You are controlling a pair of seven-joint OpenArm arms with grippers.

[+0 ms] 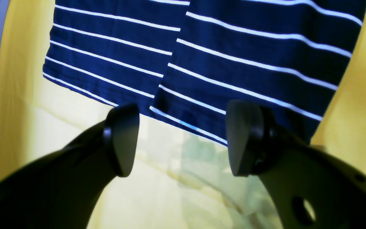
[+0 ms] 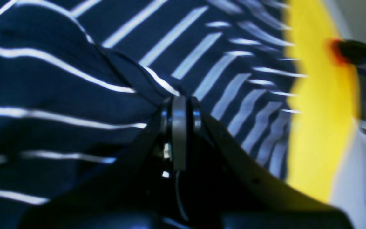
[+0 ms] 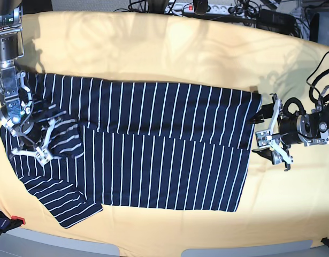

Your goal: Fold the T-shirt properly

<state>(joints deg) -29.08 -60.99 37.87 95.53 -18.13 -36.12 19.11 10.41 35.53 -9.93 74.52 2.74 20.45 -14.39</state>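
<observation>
A yellow-orange cloth [image 3: 169,48] covers the whole table, and along the top edge of the base view a tangle of cables and a power strip [image 3: 207,8] sits behind it, well apart from the work. On the cloth the T-shirt [image 3: 153,144] lies spread flat across the middle of the frame, dark navy with thin white stripes, only its far long side folded inward so far, the edge of that fold slanting through the centre; a sleeve sticks out at the lower left. The left gripper [image 3: 267,135] sits at the right of the base view, just beside the shirt's right-hand edge. In the left wrist view its 2 dark fingers [image 1: 122,140] stand wide apart with only bare yellow cloth between them, and the striped hem [image 1: 189,125] runs just beyond their tips, untouched. The right gripper [image 3: 46,140] is at the left of the base view, on top of the shirt's left portion, where the fabric bunches up around it. In the right wrist view its jaws are pressed together on a raised ridge of striped fabric [image 2: 145,82], which hides much of the flat shirt behind; the far side there is blurred.
</observation>
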